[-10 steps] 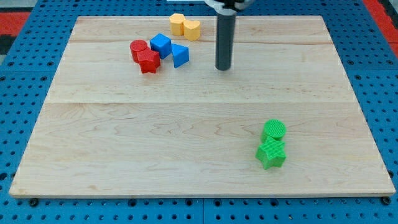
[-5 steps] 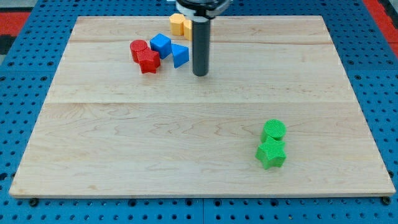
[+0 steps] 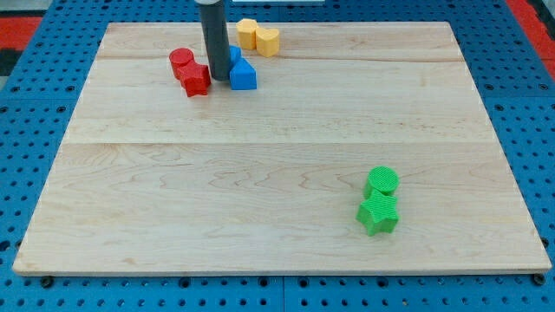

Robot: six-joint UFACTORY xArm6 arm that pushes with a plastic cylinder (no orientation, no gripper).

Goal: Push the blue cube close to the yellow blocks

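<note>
My tip (image 3: 215, 82) rests on the worktop (image 3: 277, 173) between the red blocks (image 3: 189, 71) and the blue cube (image 3: 234, 57), hiding most of it; there is no claw.

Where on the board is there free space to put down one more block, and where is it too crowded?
Free: the wide middle and the view's lower left, between the red blocks and the green blocks; also the view's upper right, past the yellow blocks. Crowded: the upper left, where my tip stands between the red blocks and the blue blocks.
</note>
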